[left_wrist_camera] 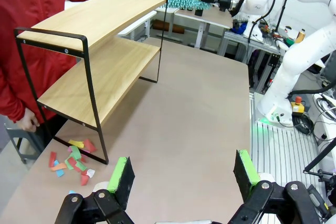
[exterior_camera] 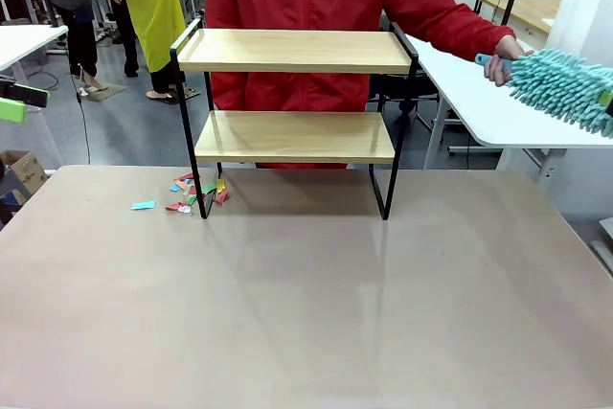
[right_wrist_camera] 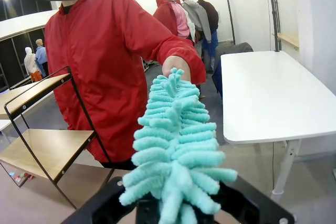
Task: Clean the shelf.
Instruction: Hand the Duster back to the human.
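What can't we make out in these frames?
- Right tool, right wrist view: the fluffy teal microfibre duster covers its fingertips, so the contact is hidden.
- Duster, front view: its far end is cut off by the right edge.
- Small coloured paper scraps beside the two-tier wooden shelf with black frame: too small to count.
- Person's hand on the duster, right wrist view: partly hidden behind the fluff.

Grey floor (exterior_camera: 115,117); white tables (exterior_camera: 498,102) at both sides; cardboard box (exterior_camera: 21,171) at left; white walls.
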Available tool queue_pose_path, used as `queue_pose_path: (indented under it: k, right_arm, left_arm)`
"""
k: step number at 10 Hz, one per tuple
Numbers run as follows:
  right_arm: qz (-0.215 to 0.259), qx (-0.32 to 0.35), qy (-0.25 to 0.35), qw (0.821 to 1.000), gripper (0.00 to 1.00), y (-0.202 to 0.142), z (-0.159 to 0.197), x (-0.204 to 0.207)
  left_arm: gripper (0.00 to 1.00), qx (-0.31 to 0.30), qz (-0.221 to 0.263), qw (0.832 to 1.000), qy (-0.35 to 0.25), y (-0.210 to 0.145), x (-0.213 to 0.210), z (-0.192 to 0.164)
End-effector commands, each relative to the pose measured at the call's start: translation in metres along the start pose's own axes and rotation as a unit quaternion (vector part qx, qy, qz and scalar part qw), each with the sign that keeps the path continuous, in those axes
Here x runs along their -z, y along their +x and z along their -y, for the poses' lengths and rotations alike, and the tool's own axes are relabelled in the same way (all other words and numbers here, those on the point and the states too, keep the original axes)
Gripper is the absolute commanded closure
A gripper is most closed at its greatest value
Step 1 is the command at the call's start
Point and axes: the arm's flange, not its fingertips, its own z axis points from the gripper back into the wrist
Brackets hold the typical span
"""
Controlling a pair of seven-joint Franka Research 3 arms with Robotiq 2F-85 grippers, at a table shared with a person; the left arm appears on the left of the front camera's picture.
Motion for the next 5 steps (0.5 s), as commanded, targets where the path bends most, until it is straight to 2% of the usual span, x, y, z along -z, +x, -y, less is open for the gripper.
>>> queue_pose_path:
  k: [1, 2, 3, 4, 5]
  right_arm:
    - [0.001, -0.001, -0.002, 1.0, 0.83, 0.0, 0.001, -0.0002]
    - [0.001, -0.001, -0.002, 1.0, 0.83, 0.0, 0.001, -0.0002]
    - [0.0, 0.0, 0.0, 1.0, 0.26, 0.0, 0.0, 0.0]
    - [-0.002, 0.002, 0.0, 1.0, 0.26, 0.0023, -0.0009, 0.0014]
    - [-0.003, 0.003, -0.001, 1.0, 0.0, 0.0041, -0.0026, 0.0021]
  left_arm:
    - [0.0, 0.004, 0.014, 1.0, 0.0, 0.002, 0.0012, -0.0001]
    - [0.0, 0.004, 0.014, 1.0, 0.0, 0.002, 0.0012, -0.0001]
    - [0.0, 0.004, 0.014, 1.0, 0.0, 0.002, 0.0012, -0.0001]
    - [0.0, 0.004, 0.014, 1.0, 0.0, 0.002, 0.0012, -0.0001]
    - [0.0, 0.004, 0.014, 1.0, 0.0, 0.002, 0.0012, -0.0001]
